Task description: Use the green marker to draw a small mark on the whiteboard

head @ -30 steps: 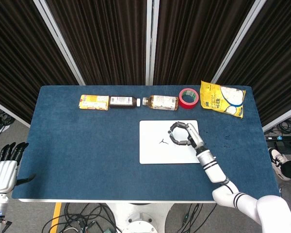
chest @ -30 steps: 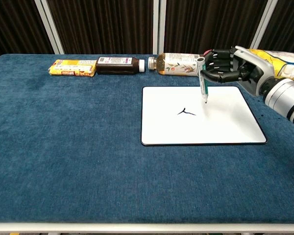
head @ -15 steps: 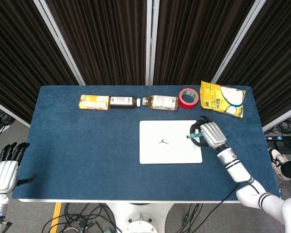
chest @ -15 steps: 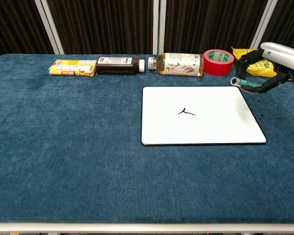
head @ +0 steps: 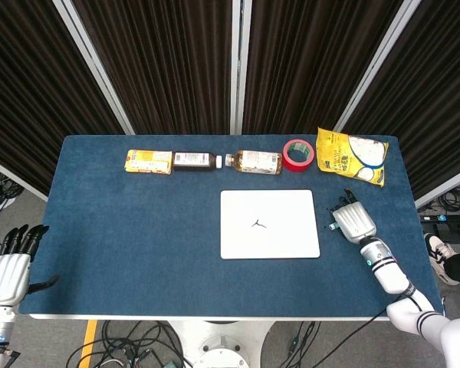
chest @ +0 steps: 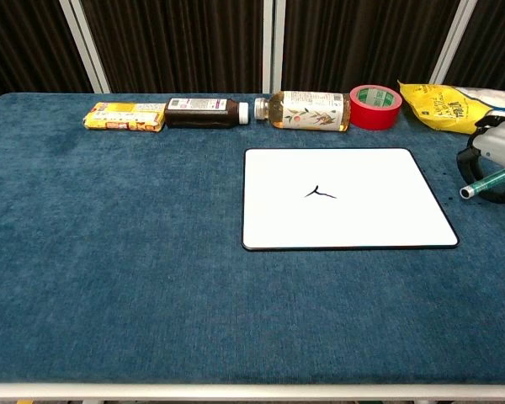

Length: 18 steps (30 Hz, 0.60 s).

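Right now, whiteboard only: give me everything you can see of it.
The whiteboard is a white rounded-corner rectangle with a thin dark border, lying flat on the blue table, right of centre. A small black branching mark sits near its middle; the rest of it is blank. Nothing touches it: the right hand, holding the green marker, is off its right edge over the cloth.

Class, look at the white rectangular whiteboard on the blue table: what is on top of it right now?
On the white rectangular whiteboard sits only a small dark three-stroke mark. The right hand holds the green marker beside the board, not over it. What lies beneath the board is covered.
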Each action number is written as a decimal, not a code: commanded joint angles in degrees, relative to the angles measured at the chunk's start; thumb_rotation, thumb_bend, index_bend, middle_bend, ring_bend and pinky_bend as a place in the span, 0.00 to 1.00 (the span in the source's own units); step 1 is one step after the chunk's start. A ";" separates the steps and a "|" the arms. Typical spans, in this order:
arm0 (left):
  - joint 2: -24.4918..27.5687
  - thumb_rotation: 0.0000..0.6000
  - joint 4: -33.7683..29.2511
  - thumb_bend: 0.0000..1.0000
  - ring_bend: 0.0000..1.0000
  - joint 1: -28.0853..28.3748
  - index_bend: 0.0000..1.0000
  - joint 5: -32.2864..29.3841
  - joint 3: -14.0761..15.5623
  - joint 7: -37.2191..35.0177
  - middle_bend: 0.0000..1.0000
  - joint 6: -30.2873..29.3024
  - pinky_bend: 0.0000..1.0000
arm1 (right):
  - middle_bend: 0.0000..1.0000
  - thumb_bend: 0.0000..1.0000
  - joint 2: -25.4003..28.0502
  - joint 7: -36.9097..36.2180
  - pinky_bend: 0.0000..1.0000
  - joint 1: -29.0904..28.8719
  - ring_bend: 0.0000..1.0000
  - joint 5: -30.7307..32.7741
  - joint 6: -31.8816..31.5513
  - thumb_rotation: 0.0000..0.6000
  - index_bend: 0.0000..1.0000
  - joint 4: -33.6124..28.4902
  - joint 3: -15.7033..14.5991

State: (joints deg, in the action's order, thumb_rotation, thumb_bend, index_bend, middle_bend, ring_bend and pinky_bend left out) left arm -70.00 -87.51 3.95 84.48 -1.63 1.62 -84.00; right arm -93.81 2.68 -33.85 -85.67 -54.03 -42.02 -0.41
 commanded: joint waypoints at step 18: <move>-1.59 1.00 1.57 0.00 0.00 0.78 0.11 1.49 -0.32 -0.68 0.09 -0.69 0.00 | 0.26 0.52 24.27 -8.35 0.00 19.06 0.07 4.42 -27.77 1.00 0.16 -39.13 3.82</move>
State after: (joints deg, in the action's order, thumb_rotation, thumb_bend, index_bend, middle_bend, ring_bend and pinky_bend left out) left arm -71.53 -86.00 4.68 85.91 -1.94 0.93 -84.64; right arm -77.63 -0.93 -21.75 -82.48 -73.25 -70.58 2.56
